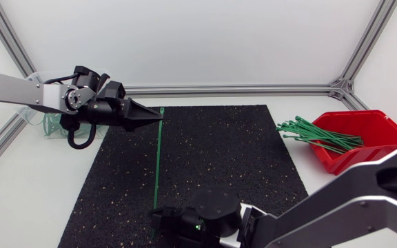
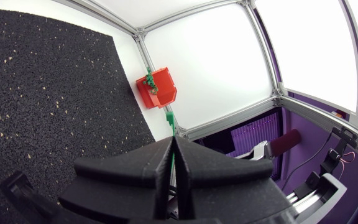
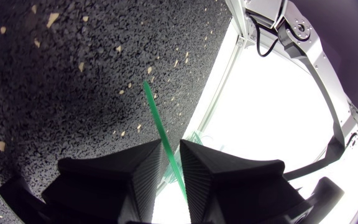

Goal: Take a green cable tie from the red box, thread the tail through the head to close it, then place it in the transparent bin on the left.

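2 ends of 1 thin green plastic cable tie [image 1: 157, 158] are taken above the black speckled mat [image 1: 240, 151]. My left pincer [image 1: 158, 114] is clenched on its head; the tail enters my right pincer [image 3: 173, 150], whose grip I cannot tell. It looks light, springy and slippery, so hold it near the ends.

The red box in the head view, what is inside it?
A bundle of green cable ties, their ends sticking out over the rim of the red box. My right arm covers part of its near side, so that part cannot be seen.
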`<state>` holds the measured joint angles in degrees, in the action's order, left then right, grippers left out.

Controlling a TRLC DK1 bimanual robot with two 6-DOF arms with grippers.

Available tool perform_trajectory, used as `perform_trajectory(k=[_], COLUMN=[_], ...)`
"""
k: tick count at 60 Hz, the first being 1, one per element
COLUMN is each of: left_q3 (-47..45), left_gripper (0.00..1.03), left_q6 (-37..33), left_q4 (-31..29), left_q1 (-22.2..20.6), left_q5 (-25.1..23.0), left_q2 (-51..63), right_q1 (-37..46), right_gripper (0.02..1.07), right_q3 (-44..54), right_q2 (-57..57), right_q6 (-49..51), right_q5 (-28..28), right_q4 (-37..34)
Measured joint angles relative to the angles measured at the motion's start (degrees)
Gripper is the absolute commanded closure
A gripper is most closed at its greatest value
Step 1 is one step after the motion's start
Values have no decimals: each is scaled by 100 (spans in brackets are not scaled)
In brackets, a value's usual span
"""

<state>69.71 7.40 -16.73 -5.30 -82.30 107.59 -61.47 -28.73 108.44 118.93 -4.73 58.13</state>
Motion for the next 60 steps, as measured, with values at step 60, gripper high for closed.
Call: perform_trajectory(k=[60], left_q3=[0], left_gripper=[100], left_q6=[0], left_q4=[-39], left_q1=[-11], left_q5=[0], left_q2=[-31], right_q1=[-74], right_gripper=[80], right_q3=[175], right_q2=[-37], right_q6=[90], right_q5=[52], right_q4=[114])
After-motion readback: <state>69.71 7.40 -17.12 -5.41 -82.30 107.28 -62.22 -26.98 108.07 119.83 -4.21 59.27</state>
